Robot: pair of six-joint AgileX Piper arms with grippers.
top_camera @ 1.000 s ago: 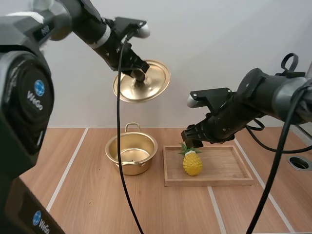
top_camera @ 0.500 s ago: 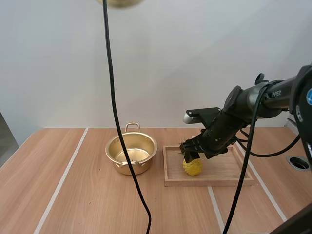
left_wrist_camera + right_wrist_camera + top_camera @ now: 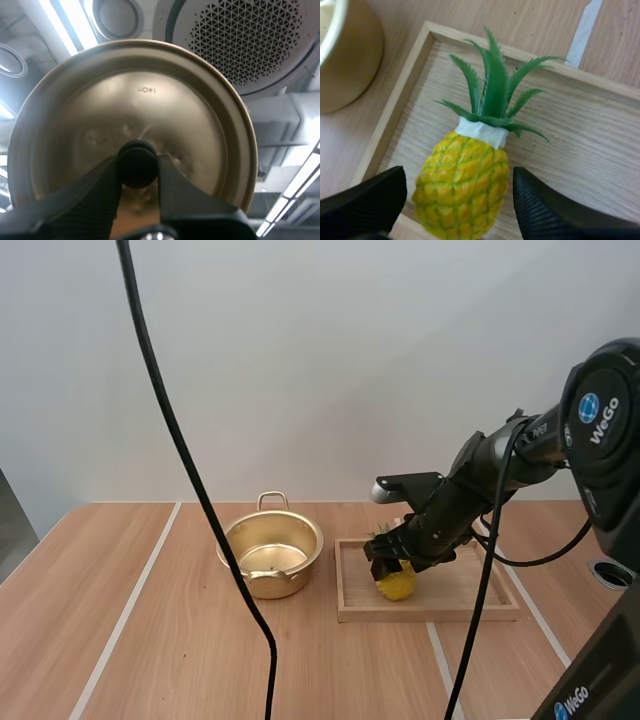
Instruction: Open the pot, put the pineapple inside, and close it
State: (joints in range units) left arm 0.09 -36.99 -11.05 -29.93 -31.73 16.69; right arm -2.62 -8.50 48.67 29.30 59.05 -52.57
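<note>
Two right fingers [image 3: 550, 210] flank pineapple [image 3: 462, 185] on tray [image 3: 600, 150].

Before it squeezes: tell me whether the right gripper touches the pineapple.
Apart. In the right wrist view the right gripper stands open astride the pineapple, with a sliver of tray showing between each finger and the fruit.

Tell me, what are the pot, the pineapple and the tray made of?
The pot looks like thin metal, golden and shiny: light glints off its rim. The pineapple seems to be plastic: smooth moulded yellow skin and stiff green leaves, so likely a toy. The tray looks like pale wood, with grain lines showing.
</note>
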